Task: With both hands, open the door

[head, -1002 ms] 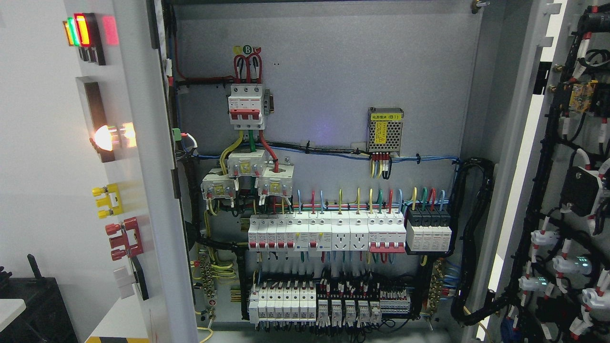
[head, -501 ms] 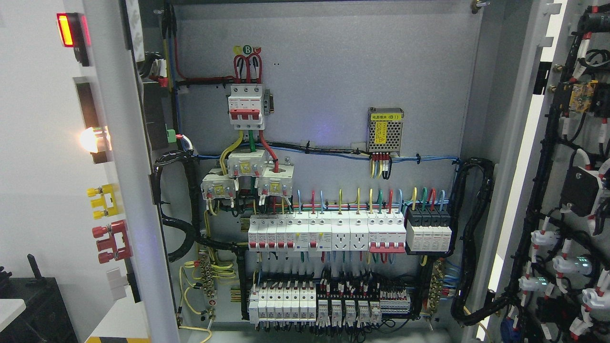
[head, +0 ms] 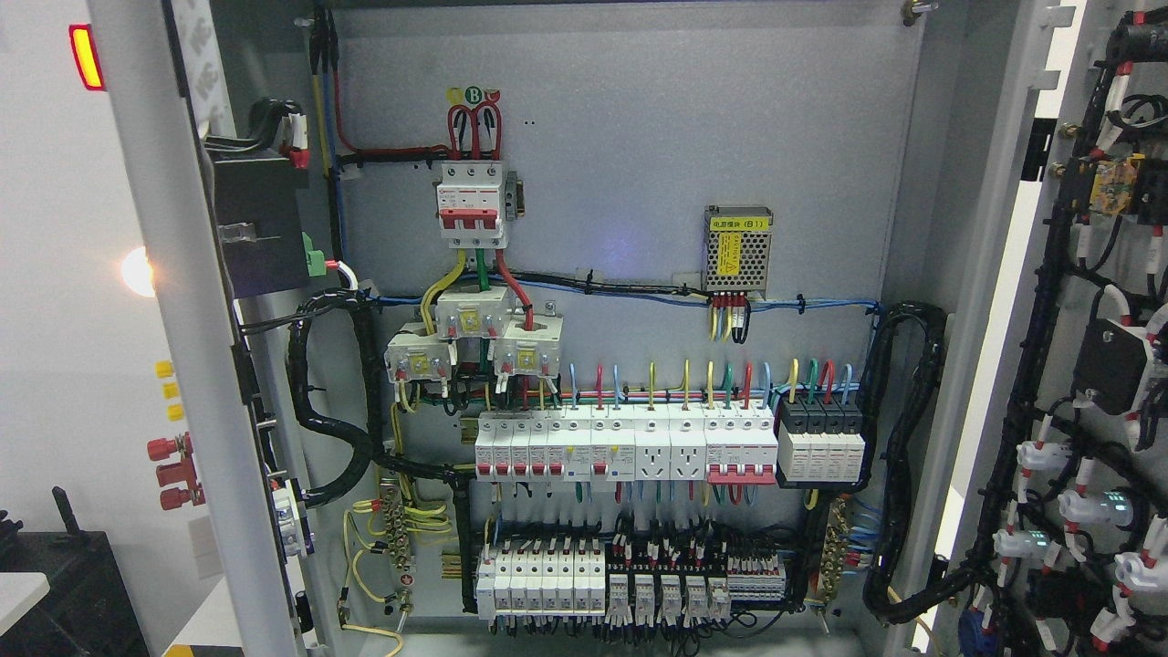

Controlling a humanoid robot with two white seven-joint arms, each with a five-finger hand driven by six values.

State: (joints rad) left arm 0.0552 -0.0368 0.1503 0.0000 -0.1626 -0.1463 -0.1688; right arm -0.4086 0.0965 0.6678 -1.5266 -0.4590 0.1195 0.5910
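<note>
Head view: an electrical cabinet stands open, both doors swung out towards the camera. The left door (head: 173,365) is seen almost edge-on at the left of the scene, its grey edge running from the top down to the bottom. A lit red indicator lamp (head: 86,57), a glowing white lamp (head: 137,271), yellow terminals (head: 165,391) and red terminals (head: 175,472) show on its outer face, left of the edge. On its inner face sit a black module (head: 257,224) and a black cable loom (head: 319,401) that loops across to the cabinet. The right door (head: 1095,365) hangs open at the right, its inner side covered with black wiring and white connectors (head: 1040,456).

On the grey back panel (head: 639,137), a white three-pole main breaker (head: 471,205) sits at the upper left, with three white current transformers (head: 470,338) below it. A small perforated power supply with a yellow label (head: 738,249) is further right. A row of white circuit breakers (head: 630,445) crosses the middle, ending in black modules (head: 821,444) at its right. A lower row of terminal blocks (head: 630,579) runs near the bottom.

Neither robot hand nor arm appears, so I cannot tell how their fingers stand.
</note>
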